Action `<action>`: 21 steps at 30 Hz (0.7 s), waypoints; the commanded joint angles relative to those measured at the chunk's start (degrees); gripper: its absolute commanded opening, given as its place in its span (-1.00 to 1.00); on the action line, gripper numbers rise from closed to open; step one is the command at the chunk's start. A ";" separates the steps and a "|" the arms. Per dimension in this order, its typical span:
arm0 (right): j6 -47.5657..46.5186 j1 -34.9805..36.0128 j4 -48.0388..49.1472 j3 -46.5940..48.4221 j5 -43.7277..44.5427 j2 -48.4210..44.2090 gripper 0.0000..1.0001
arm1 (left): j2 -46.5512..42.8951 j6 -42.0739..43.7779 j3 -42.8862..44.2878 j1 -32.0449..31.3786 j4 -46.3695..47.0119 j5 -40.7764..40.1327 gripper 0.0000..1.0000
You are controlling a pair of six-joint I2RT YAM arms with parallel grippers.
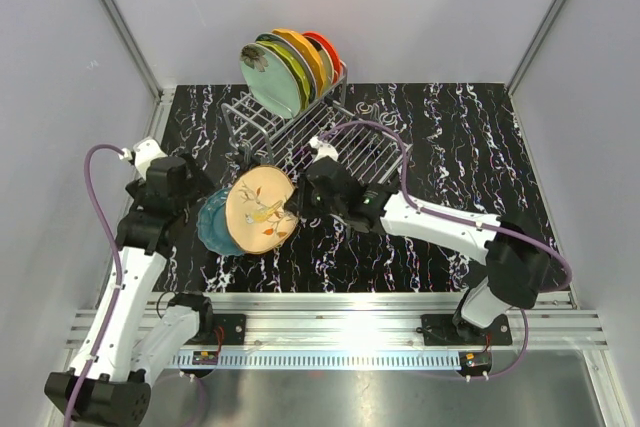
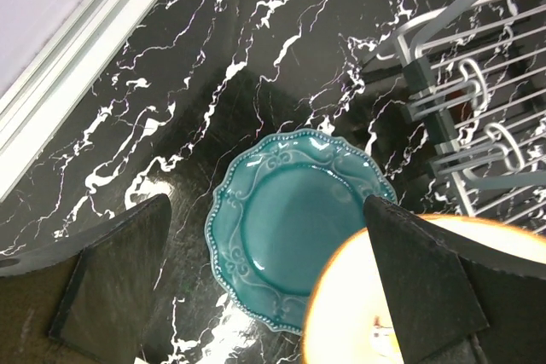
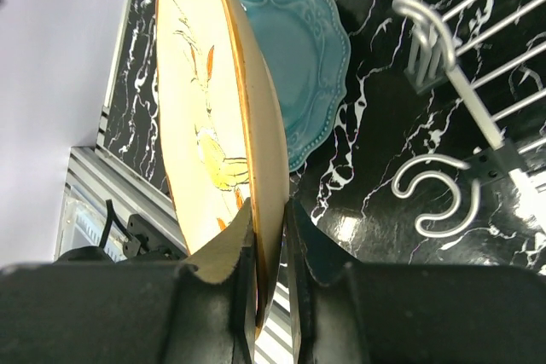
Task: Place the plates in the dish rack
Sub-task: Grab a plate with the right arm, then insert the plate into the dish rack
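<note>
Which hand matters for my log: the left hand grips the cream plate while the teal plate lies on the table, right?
No: the right hand grips the cream plate (right wrist view). The teal plate does lie on the table.

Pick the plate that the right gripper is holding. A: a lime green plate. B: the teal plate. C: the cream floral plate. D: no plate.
C: the right gripper pinches the rim of the cream floral plate, held on edge, while the teal plate lies flat on the table.

Right claw (image 3: 268, 240) pinching cream floral plate (image 3: 200, 100) rim; teal plate (image 3: 303, 49) flat beyond.
</note>
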 commanded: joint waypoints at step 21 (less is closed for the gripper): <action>-16.08 -2.25 2.84 12.13 5.40 -10.27 -1.00 | -2.75 -1.94 -1.45 -2.06 2.32 -4.04 0.98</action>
